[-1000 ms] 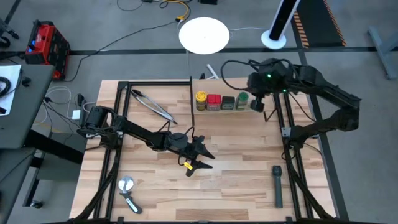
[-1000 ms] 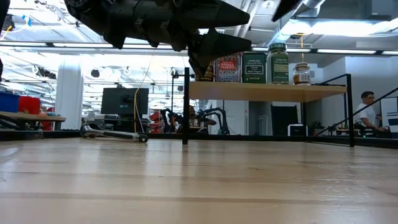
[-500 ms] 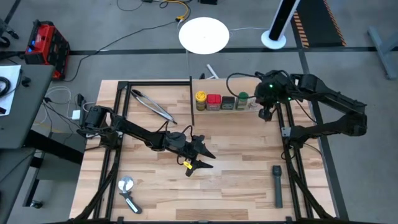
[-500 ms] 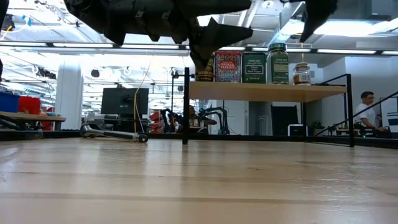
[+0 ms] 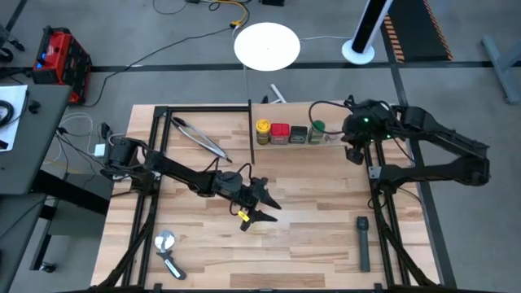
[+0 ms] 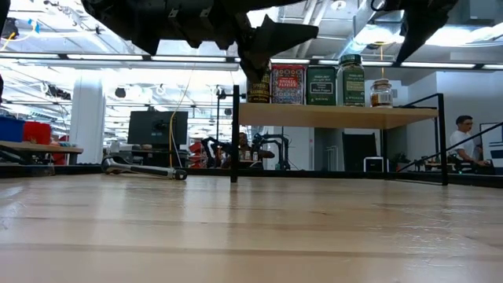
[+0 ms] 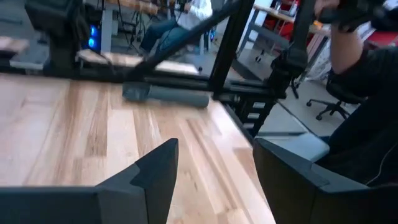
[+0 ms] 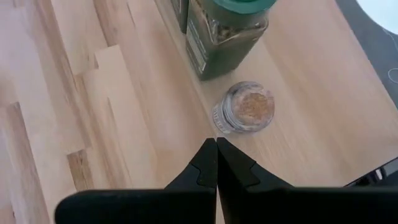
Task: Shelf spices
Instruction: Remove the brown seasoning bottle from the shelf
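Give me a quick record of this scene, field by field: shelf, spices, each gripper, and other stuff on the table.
shelf: light-wood panel raised on black uprights, far side of the table
spices: five in a row on the shelf: yellow jar, red tin, grey tin, green-lidded jar, small clear jar at the end
right gripper: jaws shut, empty, beside the clear jar
left gripper: jaws open, empty, over mid-table
other items: tongs, black bar, both on the table

high: looks straight down, far up | low: sits at table height, looks across | right wrist: close over small jar [image 8: 244, 109] | high and low both see shelf [image 6: 336, 115]
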You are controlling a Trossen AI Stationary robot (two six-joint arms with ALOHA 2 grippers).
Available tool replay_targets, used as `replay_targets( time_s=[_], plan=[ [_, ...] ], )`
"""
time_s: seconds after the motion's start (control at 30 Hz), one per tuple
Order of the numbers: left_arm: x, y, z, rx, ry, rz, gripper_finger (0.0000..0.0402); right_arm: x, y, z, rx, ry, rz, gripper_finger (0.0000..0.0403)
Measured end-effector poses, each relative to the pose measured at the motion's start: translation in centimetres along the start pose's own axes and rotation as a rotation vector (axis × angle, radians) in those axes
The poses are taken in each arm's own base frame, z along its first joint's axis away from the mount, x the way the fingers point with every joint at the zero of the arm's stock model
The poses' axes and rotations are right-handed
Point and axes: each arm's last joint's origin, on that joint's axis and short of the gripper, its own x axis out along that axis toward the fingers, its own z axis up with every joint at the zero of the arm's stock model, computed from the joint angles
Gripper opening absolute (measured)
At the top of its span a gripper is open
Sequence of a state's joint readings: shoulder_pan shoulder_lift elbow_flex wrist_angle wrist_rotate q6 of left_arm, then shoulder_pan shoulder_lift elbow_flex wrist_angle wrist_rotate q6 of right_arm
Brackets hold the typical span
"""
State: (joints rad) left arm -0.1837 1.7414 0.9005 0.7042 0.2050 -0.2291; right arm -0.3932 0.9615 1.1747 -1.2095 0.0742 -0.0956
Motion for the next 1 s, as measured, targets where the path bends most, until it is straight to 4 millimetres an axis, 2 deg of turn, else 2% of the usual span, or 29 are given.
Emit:
replay_targets(
  time_s=[0.17, 0.47, 0.6, 0.77, 1.0],
  plan=[
    [-1.2, -0.5, 1.5, 0.026, 0.005, 0.032, 0.0201, 0.2, 0.6, -0.7, -0.009, -0.062, 0.014, 0.0005],
    [-5.0, -1.2, 4.0, 0.075, 0.109, 0.297, 0.0201, 1.1, 2.0, -0.4, -0.044, -0.117, 0.064, 0.0006],
    [-6.7, -2.5, 5.5, 0.084, 0.085, 0.302, 0.0201, 1.2, 2.8, -0.2, -0.082, -0.145, 0.092, 0.0006],
    [-8.8, -4.4, 7.2, 0.180, 0.045, 0.308, 0.0201, 0.9, 4.0, 0.2, -0.136, -0.209, 0.139, 0.0006],
    [-10.6, -5.4, 7.9, 0.200, 0.044, 0.366, 0.0201, 0.2, 5.9, 0.8, -0.224, -0.316, 0.219, 0.0006]
  ],
)
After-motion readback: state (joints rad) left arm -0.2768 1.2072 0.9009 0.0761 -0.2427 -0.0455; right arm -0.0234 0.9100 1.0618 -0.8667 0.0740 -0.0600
